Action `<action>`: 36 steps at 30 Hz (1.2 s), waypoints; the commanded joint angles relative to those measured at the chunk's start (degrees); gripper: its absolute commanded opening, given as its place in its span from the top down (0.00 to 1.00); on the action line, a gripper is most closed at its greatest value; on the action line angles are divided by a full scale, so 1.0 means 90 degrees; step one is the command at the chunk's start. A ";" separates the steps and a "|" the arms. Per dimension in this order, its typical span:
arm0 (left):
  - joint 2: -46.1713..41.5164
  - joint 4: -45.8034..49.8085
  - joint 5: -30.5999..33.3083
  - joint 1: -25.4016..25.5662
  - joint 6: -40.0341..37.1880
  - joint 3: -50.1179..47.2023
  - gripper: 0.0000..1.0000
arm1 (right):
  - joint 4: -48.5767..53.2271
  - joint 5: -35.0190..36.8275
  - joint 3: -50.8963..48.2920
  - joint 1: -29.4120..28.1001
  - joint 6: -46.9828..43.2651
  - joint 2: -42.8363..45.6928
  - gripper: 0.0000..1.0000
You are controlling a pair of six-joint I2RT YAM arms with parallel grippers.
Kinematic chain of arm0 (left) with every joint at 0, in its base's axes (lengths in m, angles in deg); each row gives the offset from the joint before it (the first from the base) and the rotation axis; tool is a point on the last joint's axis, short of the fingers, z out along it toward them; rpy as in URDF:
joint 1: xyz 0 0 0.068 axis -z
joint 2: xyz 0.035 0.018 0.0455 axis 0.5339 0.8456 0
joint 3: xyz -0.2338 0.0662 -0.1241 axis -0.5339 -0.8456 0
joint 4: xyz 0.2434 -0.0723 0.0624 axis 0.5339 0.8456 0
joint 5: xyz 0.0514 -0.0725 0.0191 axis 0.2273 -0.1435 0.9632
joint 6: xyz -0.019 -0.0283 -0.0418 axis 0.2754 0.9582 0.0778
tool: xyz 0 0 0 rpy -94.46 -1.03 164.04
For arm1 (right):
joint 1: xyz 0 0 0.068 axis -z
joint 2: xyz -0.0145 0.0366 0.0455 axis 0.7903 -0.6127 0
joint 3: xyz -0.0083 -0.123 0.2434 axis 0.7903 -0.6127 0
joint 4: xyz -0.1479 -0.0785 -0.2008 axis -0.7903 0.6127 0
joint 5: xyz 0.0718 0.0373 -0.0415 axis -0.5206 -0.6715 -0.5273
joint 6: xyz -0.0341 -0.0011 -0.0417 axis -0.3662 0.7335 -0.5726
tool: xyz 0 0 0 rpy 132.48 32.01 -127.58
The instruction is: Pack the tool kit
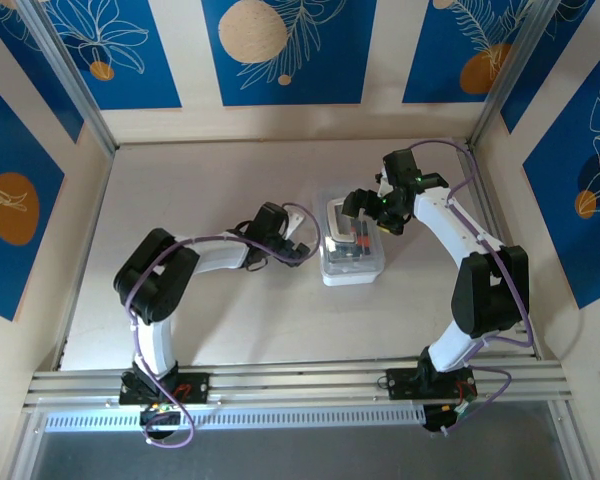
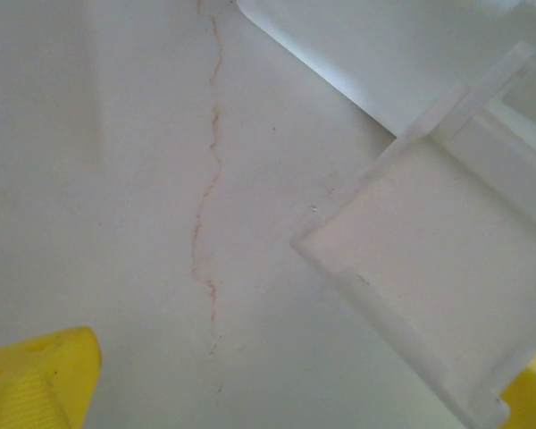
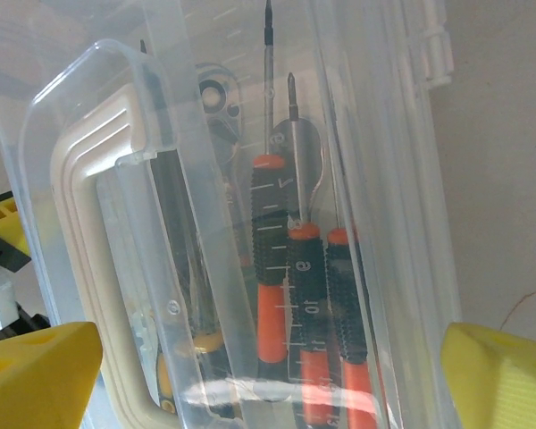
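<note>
The tool kit's translucent white case [image 1: 351, 262] lies mid-table. Through its clear lid [image 3: 98, 89] I see screwdrivers [image 3: 272, 259] with black and orange handles, a metal tool head [image 3: 216, 94] and a yellow-tipped tool [image 3: 174, 357]. My right gripper [image 1: 365, 215] hovers over the far end of the case, open, with its yellow fingertips [image 3: 36, 375] standing either side of the case; midpoint [image 3: 268, 380]. My left gripper [image 1: 305, 250] sits low at the case's left side, open [image 2: 281, 393], with nothing between its fingers. A white corner of the case [image 2: 429, 268] lies just ahead of the left gripper, to its right.
A thin reddish crack [image 2: 210, 179] runs across the white tabletop. Blue-panelled walls with metal posts [image 1: 90, 110] close in the left, back and right sides. An aluminium rail [image 1: 300, 385] runs along the near edge.
</note>
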 commanded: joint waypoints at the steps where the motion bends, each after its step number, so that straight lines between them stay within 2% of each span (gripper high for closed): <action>1: -0.0332 0.0019 0.0211 -0.0066 0.0033 0.0064 0.00 | -0.0030 -0.0234 -0.0117 0.0020 0.0007 0.0088 0.03; 16: -0.0505 0.0179 -0.0051 -0.0078 0.0166 0.0447 0.00 | -0.0091 -0.0279 -0.0274 -0.0006 0.0023 0.0172 0.03; 36: -0.0212 0.0218 -0.0285 -0.0082 0.0298 0.0803 0.00 | -0.0121 -0.0344 -0.0285 -0.0006 -0.0003 0.0151 0.03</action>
